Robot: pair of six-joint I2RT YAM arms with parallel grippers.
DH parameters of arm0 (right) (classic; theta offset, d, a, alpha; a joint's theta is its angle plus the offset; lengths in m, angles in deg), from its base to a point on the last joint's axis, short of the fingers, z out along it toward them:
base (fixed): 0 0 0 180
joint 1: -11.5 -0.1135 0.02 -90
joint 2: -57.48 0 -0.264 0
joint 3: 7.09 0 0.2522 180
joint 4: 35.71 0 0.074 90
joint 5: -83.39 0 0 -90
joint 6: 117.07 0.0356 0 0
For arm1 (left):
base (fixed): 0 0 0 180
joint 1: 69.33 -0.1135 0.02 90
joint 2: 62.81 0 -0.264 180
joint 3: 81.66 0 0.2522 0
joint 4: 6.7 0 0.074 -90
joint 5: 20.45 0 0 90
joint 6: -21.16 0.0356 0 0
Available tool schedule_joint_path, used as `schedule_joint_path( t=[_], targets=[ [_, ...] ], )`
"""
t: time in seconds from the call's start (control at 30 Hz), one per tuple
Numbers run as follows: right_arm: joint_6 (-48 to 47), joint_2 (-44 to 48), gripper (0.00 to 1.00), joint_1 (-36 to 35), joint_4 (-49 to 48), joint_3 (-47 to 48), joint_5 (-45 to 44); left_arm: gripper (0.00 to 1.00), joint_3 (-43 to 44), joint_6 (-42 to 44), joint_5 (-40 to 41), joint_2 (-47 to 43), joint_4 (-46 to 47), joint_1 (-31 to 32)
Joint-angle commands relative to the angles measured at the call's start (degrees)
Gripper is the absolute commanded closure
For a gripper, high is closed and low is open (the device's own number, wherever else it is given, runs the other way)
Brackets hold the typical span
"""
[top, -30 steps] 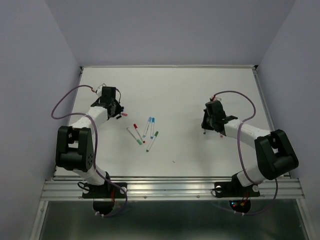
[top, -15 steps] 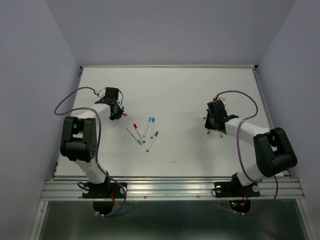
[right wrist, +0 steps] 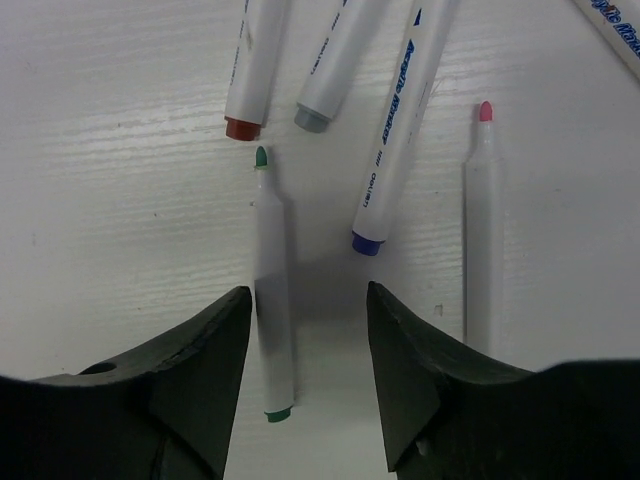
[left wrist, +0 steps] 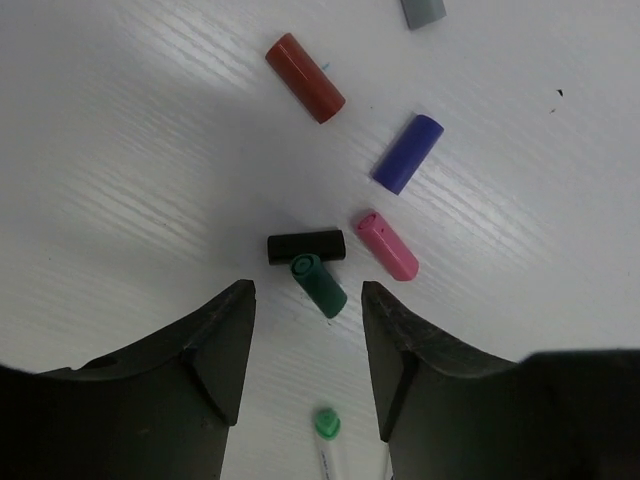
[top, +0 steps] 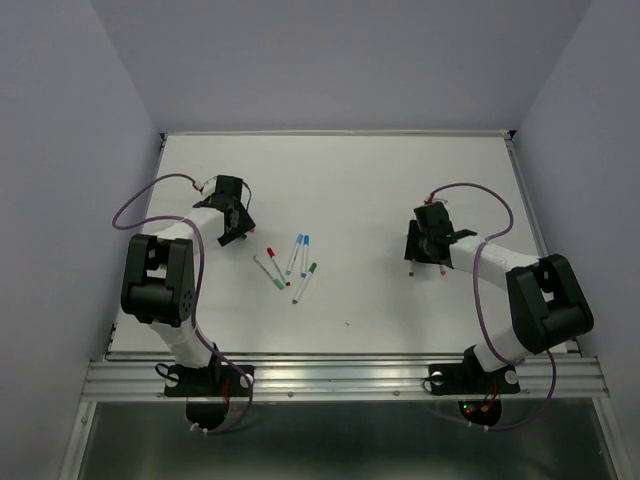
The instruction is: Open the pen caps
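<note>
Several loose pen caps lie on the white table below my left gripper (left wrist: pixel 308 300): red (left wrist: pixel 305 78), purple (left wrist: pixel 408 153), pink (left wrist: pixel 387 245), black (left wrist: pixel 306 246), green (left wrist: pixel 319 285) and grey (left wrist: pixel 423 10). The left gripper is open and empty, and the green cap lies just ahead of its fingertips. My right gripper (right wrist: pixel 308 300) is open and empty over several uncapped white pens. A green-tipped pen (right wrist: pixel 273 290) lies by its left finger and a pink-tipped pen (right wrist: pixel 482 230) lies to its right. In the top view the left gripper (top: pixel 232 222) is at far left and the right gripper (top: pixel 424 245) at right.
Several capped pens (top: pixel 290 262) lie in a loose group mid-table between the arms. A white pen with a green end (left wrist: pixel 327 425) shows between my left fingers. Pens with blue (right wrist: pixel 400 130), red (right wrist: pixel 255 60) and grey (right wrist: pixel 335 60) ends lie ahead of the right gripper.
The left arm's elbow has moved slightly away from its base while its gripper stayed over the caps. The right gripper has turned a little over the uncapped pens.
</note>
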Motion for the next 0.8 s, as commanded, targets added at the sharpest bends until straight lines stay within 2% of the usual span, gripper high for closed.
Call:
schedule_joint_path(
  t=[0.0,0.13,0.17,0.2,0.33,0.5,0.63,0.67,0.77],
  targets=[
    [-1.0,2.5,0.42,0.1,2.0,2.5,1.7,0.34,2.2,-0.5,1.6,-6.0,-2.1,1.7],
    [-2.5,6.7,0.4,0.1,2.9,3.9,7.0,0.13,2.9,-0.7,1.7,-10.5,-3.4,3.3],
    [-2.5,8.3,0.38,0.1,3.5,4.9,9.0,0.05,3.0,-0.7,1.9,-11.7,-4.0,4.0],
    [-2.6,9.1,0.26,-0.8,5.1,5.5,9.5,0.01,3.0,-0.9,2.2,-14.0,-4.1,4.3],
    [-1.0,12.7,0.0,-5.9,6.3,7.2,8.5,0.01,2.9,-1.4,2.4,-20.1,-5.6,5.5],
    [8.1,11.3,0.0,-19.0,7.6,10.0,2.5,0.01,0.9,-3.0,3.9,-27.9,-7.2,6.0],
    [15.7,3.0,0.0,-30.3,9.5,17.0,-6.4,0.01,-2.1,-3.8,4.7,-33.8,-7.7,6.0],
    [16.9,-1.7,0.0,-33.5,10.3,19.1,-8.0,0.01,-2.5,-4.0,4.8,-34.3,-7.9,6.0],
    [21.4,-8.9,0.0,-36.7,14.0,27.2,-13.6,0.01,-3.6,-4.6,4.8,-35.3,-8.9,6.0]
  ],
)
